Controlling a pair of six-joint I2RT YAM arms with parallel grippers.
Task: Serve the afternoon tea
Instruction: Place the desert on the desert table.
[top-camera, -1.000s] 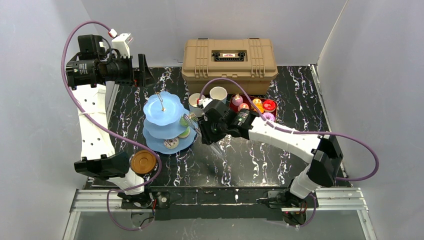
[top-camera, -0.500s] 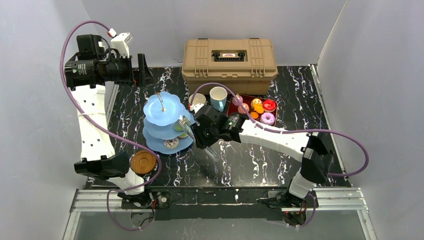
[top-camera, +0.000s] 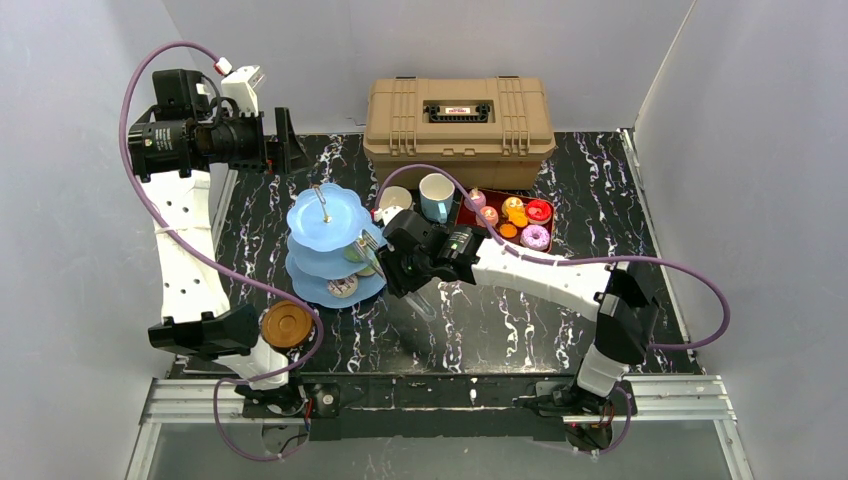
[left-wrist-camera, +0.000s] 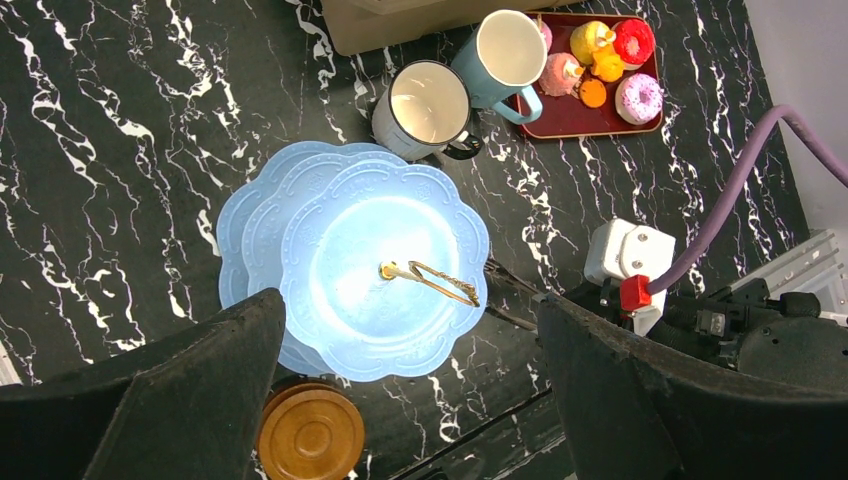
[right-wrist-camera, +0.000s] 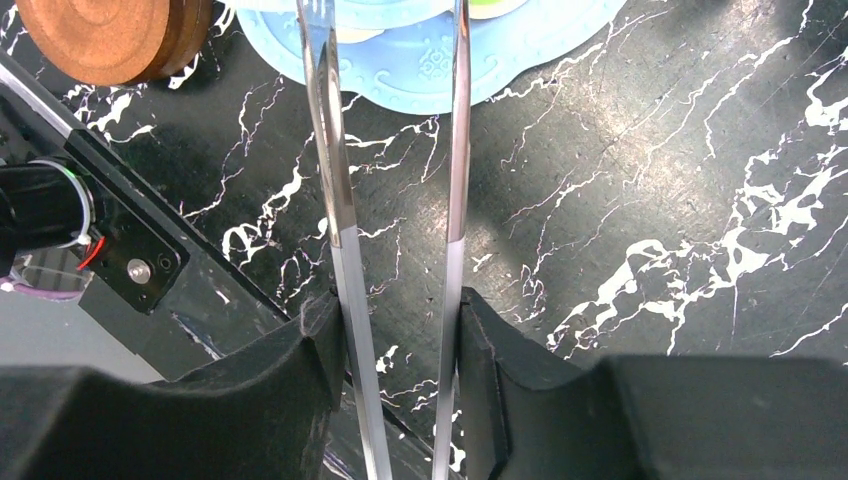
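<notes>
One white mug (left-wrist-camera: 425, 100) and one light-blue mug (left-wrist-camera: 510, 45) sit near one cake stand (left-wrist-camera: 340, 230); right gripper (right-wrist-camera: 400, 310) holds tongs (right-wrist-camera: 330, 150), left gripper (left-wrist-camera: 405, 302) gapes.

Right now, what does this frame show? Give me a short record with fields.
left pincer: open, empty, high above the cake stand
right pincer: partly open around the metal tongs, tips by the stand's middle tier
stand contents: small cakes on lower tiers, top tier bare
mugs: white mug and light-blue mug beside the red tray
tray contents: several toy treats
saucers: brown stack by the left arm's base
</notes>
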